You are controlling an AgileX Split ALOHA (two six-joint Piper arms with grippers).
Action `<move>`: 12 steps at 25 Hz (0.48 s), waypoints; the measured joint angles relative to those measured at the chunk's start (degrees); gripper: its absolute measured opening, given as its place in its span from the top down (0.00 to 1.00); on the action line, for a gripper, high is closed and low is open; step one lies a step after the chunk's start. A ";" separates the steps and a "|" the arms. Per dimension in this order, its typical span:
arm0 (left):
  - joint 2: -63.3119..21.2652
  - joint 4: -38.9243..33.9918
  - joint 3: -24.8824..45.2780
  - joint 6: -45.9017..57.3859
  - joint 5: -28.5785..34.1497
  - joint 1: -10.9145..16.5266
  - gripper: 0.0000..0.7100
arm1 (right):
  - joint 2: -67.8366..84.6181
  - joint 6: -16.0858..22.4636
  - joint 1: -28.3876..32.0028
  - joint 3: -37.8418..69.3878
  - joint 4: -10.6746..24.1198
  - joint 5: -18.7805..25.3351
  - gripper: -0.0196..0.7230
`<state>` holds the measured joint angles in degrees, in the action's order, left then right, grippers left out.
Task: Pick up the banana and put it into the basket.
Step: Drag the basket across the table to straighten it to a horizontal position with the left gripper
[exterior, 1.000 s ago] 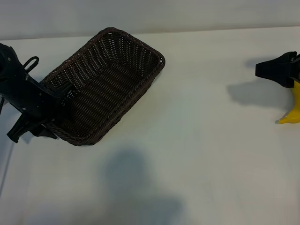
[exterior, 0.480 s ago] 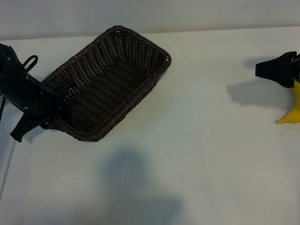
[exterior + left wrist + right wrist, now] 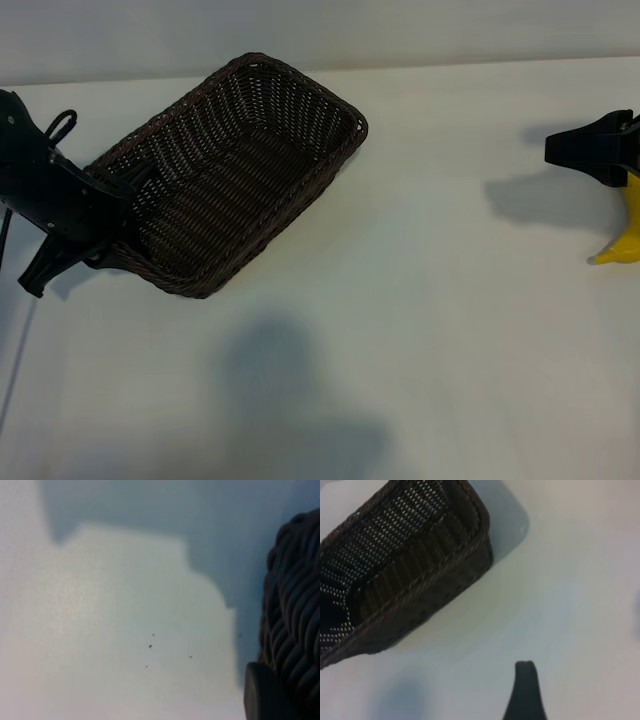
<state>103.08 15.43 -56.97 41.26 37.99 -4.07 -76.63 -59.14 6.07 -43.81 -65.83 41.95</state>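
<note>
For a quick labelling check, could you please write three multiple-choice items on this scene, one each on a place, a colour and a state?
1. Where is the banana?
A. Inside the basket
B. At the table's right edge, below the right tool
C. Beside the left tool

2. What colour is the basket?
A. Dark brown
B. White
C. Bright yellow

3. What is the left tool doing?
A. Hanging apart from everything
B. Holding the banana
C. Closed on the basket's rim at its left end

Answers:
1 B: the exterior view shows the yellow fruit at the far right on the table, just under the right tool, far from the basket.
2 A: its woven wicker is dark brown in the exterior and right wrist views.
3 C: the exterior view shows it over the basket's left end, and the left wrist view shows a finger against the braided rim.
</note>
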 joint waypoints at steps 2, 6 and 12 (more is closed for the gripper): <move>-0.67 -0.17 0.00 -0.82 0.30 0.00 0.76 | 0.00 0.00 0.00 0.00 0.00 0.00 0.21; -2.00 -0.60 -0.95 -5.07 1.55 0.00 0.77 | 0.00 0.00 0.00 0.00 0.00 0.00 0.21; -2.41 0.23 -5.52 -16.34 5.09 0.00 0.77 | 0.00 -0.06 0.00 0.00 0.00 0.00 0.21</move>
<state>100.67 15.66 -62.49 24.92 43.07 -4.07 -76.63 -59.20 6.07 -43.81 -65.83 41.95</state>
